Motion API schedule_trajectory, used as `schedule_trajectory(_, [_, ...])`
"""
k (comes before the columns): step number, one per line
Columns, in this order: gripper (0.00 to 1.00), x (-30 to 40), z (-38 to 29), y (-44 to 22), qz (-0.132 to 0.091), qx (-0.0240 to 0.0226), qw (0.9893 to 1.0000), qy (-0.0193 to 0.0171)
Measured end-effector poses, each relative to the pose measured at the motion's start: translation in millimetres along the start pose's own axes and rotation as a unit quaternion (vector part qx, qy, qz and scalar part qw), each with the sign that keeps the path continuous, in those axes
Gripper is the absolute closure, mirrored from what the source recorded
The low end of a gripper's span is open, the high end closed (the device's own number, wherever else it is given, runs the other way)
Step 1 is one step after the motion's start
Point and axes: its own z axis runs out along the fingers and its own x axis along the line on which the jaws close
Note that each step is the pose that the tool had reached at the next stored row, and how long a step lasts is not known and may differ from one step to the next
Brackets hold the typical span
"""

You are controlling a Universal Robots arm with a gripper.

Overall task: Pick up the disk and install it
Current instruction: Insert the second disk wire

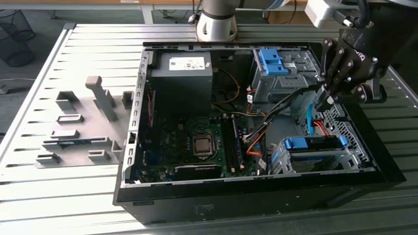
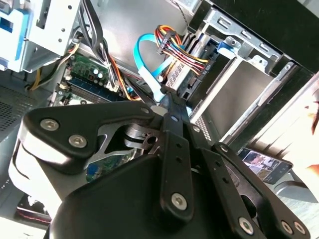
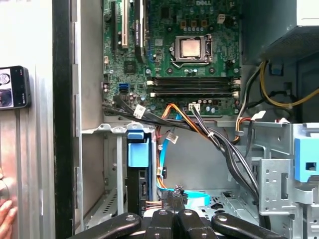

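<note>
Far on the exterior view's left, on the slatted metal desk [image 1: 39,196]: a grey plate [image 1: 81,132] with upright blocks. Beside it, an open computer case [image 1: 196,210] lying on its side. Inside, from that view's left: a grey box [image 1: 183,78] with a white sticker, then the green circuit board [image 1: 196,142], then bundled cables [image 1: 261,132]. Further right, at the far wall, a metal cage [image 1: 281,78] with a blue bracket [image 1: 269,61] on top. Near the front corner, the disk [image 1: 313,143], seated in a second cage [image 1: 281,161], blue frame up. Above and apart from it, the pincer [image 1: 324,100], clenched with tips meeting, close to a light-blue ribbon cable [image 2: 144,55] in the second wrist view; cannot tell whether anything is pinched.
</note>
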Motion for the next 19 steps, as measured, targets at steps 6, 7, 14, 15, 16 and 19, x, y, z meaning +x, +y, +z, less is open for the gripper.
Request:
schedule_trajectory(6, [0.89, -2.7, -3.1, 0.2, 0.005, -0.0007, 1.0000, 0.0001])
schedule_trajectory(7, [0.89, -2.8, -3.6, 0.2, 0.005, -0.0011, 1.0000, 0.0000])
schedule_trajectory(14, [0.77, -8.3, -4.2, 0.4, 0.005, -0.0012, 1.0000, 0.0004])
schedule_trajectory(15, [0.77, -9.0, -4.5, 0.4, 0.005, -0.0012, 1.0000, 0.0004])
schedule_trajectory(16, [0.77, -9.3, -5.5, 0.4, 0.005, -0.0012, 1.0000, 0.0005])
schedule_trajectory(19, [0.70, -10.6, -8.1, 0.5, 0.005, -0.0014, 1.0000, 0.0004])
